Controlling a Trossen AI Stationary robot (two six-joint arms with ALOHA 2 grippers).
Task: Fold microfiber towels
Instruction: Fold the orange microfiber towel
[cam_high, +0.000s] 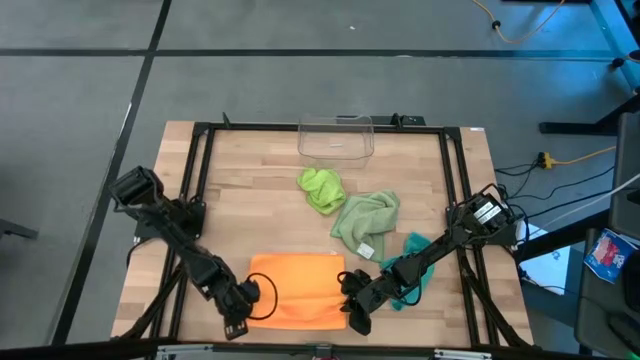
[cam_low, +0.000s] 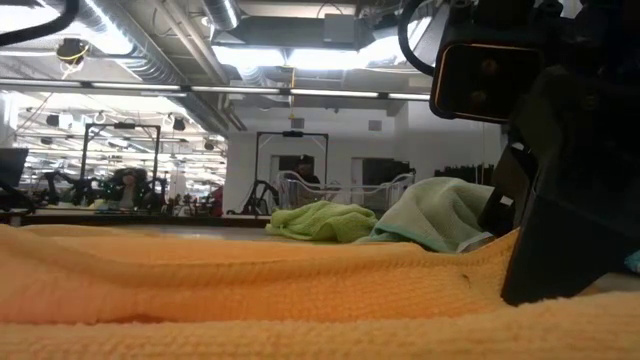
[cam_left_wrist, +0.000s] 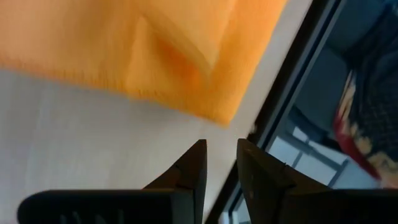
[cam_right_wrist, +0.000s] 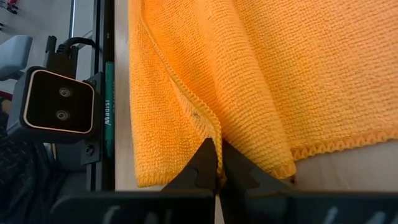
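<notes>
The orange towel (cam_high: 297, 289) lies folded at the worktop's (cam_high: 250, 200) near edge, the right gripper (cam_high: 352, 305) with jaws pinched on its right fold, the left gripper (cam_high: 240, 318) narrowly parted, empty, beside its left corner.

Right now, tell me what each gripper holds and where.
The right gripper pinches the orange towel at a fold in its edge. The left gripper holds nothing; it sits just off the towel's corner.
</notes>
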